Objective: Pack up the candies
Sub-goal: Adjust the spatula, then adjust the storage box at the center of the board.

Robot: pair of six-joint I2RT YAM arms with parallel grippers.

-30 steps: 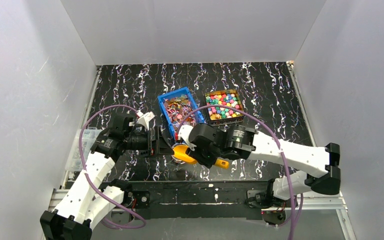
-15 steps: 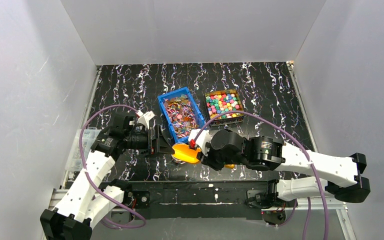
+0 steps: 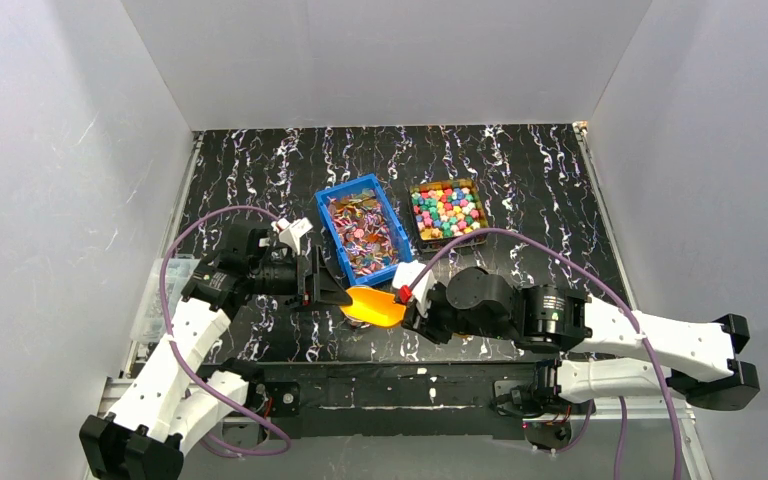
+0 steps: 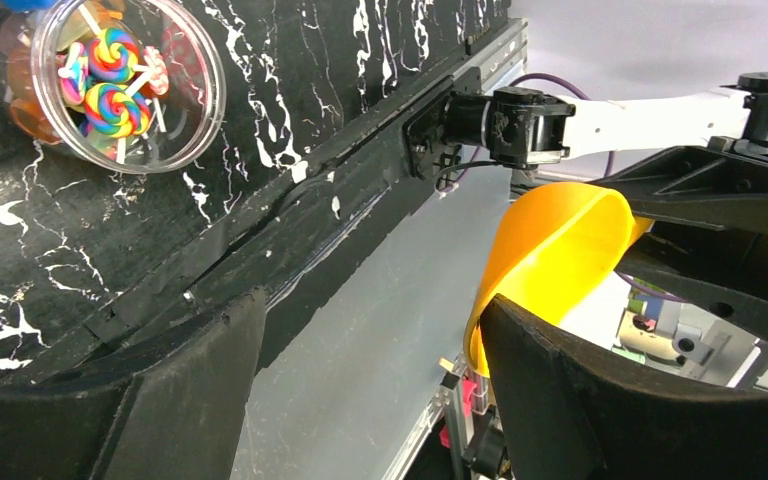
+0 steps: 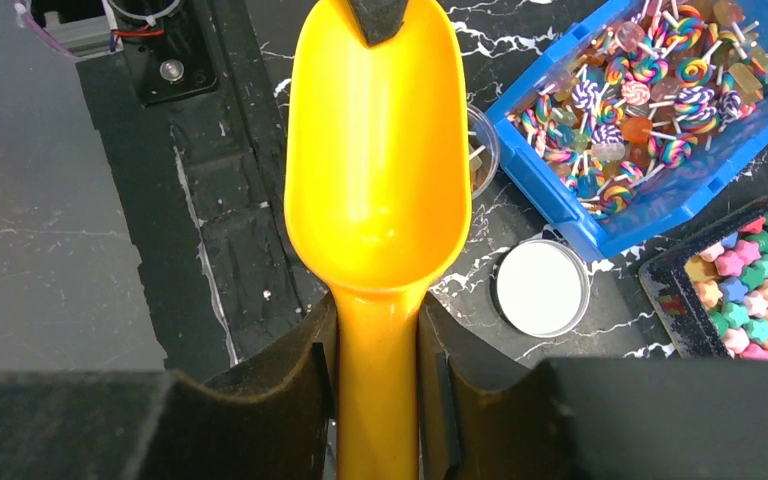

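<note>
Near the front edge of the worktop (image 3: 520, 180), the right pincer (image 3: 412, 305) (image 5: 378, 370) was clamped on the handle of a yellow scoop (image 3: 375, 306) (image 5: 378, 170). The bowl of the scoop pointed left toward the left pincer (image 3: 325, 290) (image 4: 360, 340) and looked bare inside.

The left pincer's jaws stood wide apart with the tip of the scoop's bowl between them. In the right wrist view one black fingertip met the front lip of the scoop.

The candies lay in two containers farther back on the worktop. Swirled lollipops (image 3: 363, 232) (image 5: 650, 90) on sticks filled a blue bin (image 3: 328, 228) (image 5: 600, 240). Star-shaped sweets (image 3: 448, 210) (image 5: 750, 290) in red, green, yellow, blue and pink filled a dark tray (image 3: 450, 238) (image 5: 655, 280) just to the right of the bin.

A small clear jar (image 4: 120, 85) held a few more lollipops. It stood on the worktop near the blue bin, partly hidden under the scoop in the right wrist view. A round white lid (image 5: 542, 287) lay flat beside the bin's near corner, apart from the jar.
</note>
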